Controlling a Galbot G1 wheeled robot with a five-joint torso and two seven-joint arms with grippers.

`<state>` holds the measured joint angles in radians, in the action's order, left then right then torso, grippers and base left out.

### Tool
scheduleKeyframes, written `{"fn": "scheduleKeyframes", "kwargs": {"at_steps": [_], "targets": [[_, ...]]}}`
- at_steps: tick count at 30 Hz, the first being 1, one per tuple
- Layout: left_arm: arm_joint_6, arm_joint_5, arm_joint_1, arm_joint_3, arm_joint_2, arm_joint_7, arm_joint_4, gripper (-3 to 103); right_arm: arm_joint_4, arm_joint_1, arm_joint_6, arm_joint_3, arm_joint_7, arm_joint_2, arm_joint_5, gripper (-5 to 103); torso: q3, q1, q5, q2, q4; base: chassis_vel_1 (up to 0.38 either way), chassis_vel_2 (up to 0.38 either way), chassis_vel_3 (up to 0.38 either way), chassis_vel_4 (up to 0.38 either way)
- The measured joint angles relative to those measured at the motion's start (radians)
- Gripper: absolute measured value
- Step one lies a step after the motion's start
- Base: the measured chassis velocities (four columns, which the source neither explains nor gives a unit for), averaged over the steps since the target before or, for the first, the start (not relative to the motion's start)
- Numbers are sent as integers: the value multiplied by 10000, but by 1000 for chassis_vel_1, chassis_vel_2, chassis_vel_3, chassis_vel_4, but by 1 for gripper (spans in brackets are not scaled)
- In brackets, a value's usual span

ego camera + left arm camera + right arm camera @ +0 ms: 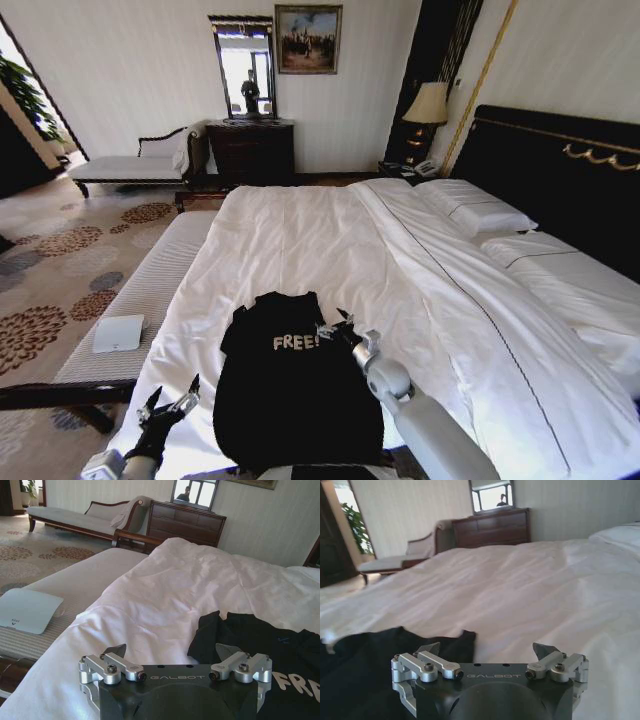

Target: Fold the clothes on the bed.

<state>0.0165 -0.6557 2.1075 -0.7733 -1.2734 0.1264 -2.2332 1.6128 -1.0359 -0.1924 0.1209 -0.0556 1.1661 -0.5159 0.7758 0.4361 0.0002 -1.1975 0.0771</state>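
- Head view: a black T-shirt (295, 395) with white "FREE" lettering lies on the near end of a large white bed (400, 260), chest up, collar pointing toward the far end. The right gripper (333, 326) sits at the shirt's right shoulder, beside the lettering, fingers spread apart and holding nothing. The left gripper (173, 400) hovers over the sheet just beside the shirt's left edge, also spread open and empty. A pale striped bench (140, 300) runs along the bed's left side with a flat white device (118, 333) on it. Pillows (475, 208) and a dark headboard (560, 180) stand to the right.
- Left wrist view: the left gripper (172, 652) is released, fingers wide apart above rumpled white sheet; the shirt's sleeve and part of the lettering lie just beside one finger. This view adds a dark dresser (185, 522) and a white chaise (85, 517) in the room behind.
- Right wrist view: the right gripper (487, 650) is open, one finger (427, 650) over black fabric at the shirt's edge, the other over bare sheet. No lettering shows here.
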Motion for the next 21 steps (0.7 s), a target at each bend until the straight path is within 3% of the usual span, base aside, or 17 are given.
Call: {"fn": "scheduleKeyframes", "kwargs": {"at_steps": [2, 4, 5, 9, 13, 21], "targets": [[14, -15, 33, -35, 2, -11, -8, 100, -911, 466, 286, -64, 182, -39, 989, 100, 0, 0, 0, 1, -2, 0, 0, 0, 0], [47, -47, 83, -99, 1, -21, -46, 100, -1862, 838, 982, -201, 651, -203, 2797, 100, 0, 0, 2, 1, -4, 0, 0, 0, 0], [47, -47, 83, -99, 1, -21, -46, 100, -1862, 838, 982, -201, 651, -203, 2797, 100, 0, 0, 2, 1, -4, 0, 0, 0, 0], [71, -112, 135, -170, -46, -49, -76, 100, -2519, 743, 2054, -10, 1433, -750, 4561, 100, 0, 0, -2, 1, -1, 0, 0, 0, 0], [75, -110, 133, -157, -59, -64, -35, 100, -2540, 282, 2558, 368, 1914, -1119, 5242, 100, 0, 0, 2, 1, 1, 0, 0, 0, 0], [3, -86, 23, -61, -25, -56, -23, 100, -1153, -917, 2709, 697, 2463, -1828, 5403, 100, -1, -1, -1, 0, 2, 0, 0, 0, 0]]}}
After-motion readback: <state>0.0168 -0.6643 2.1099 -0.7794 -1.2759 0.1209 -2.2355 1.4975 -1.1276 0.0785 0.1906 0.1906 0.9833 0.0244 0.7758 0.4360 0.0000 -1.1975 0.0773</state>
